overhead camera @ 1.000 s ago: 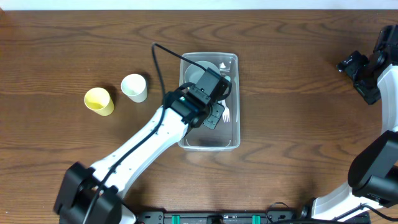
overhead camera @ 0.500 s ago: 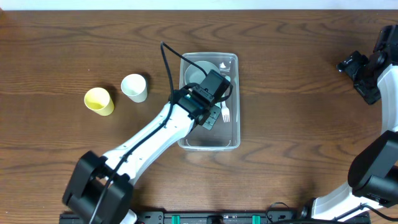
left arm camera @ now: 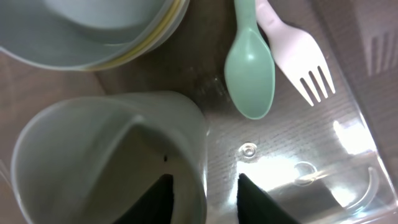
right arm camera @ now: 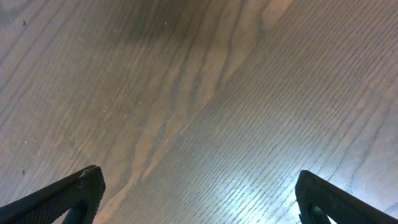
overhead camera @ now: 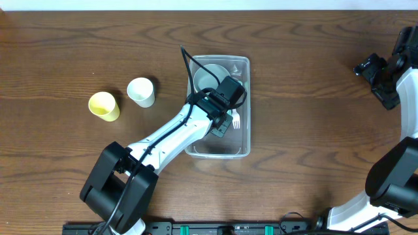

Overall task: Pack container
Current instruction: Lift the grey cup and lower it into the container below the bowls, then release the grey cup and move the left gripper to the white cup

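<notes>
My left end effector (left arm camera: 205, 194) stands apart, astride the wall of the grey cup (left arm camera: 106, 155) in the container (overhead camera: 249, 91). A skewed lift-off could snag and topple it.

The left gripper (left arm camera: 204, 190) loosens: its fingers (left arm camera: 256, 200), clamped a second ago, now stand apart, with the grey cup's (left arm camera: 93, 143) wall loose between the jaws. Behind them the left arm (overhead camera: 170, 134) swings rightward, its cable (overhead camera: 186, 59) too.

You've got bright, even light — glare streaks the container (left arm camera: 292, 146) at 4 o'clock, and close surfaces look soft.
</notes>
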### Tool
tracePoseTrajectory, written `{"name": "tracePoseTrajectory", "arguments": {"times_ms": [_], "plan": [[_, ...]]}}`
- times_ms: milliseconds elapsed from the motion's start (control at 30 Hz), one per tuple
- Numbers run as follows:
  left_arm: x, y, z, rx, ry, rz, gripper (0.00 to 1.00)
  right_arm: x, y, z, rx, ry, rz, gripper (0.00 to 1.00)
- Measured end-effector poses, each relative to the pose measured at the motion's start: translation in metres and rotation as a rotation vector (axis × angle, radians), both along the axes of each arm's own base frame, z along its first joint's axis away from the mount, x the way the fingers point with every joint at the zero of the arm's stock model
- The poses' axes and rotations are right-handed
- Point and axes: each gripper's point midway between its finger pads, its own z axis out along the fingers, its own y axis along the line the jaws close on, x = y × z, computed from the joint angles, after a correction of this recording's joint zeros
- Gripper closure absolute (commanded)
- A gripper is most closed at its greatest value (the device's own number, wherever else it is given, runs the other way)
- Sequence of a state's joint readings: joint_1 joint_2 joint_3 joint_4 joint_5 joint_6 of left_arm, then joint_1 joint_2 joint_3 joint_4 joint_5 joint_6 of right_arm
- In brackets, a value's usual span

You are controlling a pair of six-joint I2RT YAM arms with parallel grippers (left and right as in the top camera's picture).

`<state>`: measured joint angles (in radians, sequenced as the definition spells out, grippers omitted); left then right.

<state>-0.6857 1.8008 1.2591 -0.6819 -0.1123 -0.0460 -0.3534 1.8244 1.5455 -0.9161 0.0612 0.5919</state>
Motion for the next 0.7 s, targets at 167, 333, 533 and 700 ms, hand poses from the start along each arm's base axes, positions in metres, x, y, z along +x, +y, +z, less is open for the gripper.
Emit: {"name": "tracePoseTrajectory", "arguments": {"times_ms": [167,333,533,700], "plan": [[0.0,0.0,0.0,0.0,0.0,0.001,0.59,0.0,0.0,0.0,0.0,0.0,0.0,0.01],[-0.003,0.002,0.004,0.011,0.014,0.001,0.59,0.0,0.0,0.0,0.0,0.0,0.0,0.01],[0.007,-0.001,0.06,-0.031,-0.067,0.007,0.58,0.0,0.0,0.0,0.0,0.0,0.0,0.01],[0.023,0.023,0.142,-0.093,-0.278,0.091,0.58,0.0,0.0,0.0,0.0,0.0,0.0,0.01]]}}
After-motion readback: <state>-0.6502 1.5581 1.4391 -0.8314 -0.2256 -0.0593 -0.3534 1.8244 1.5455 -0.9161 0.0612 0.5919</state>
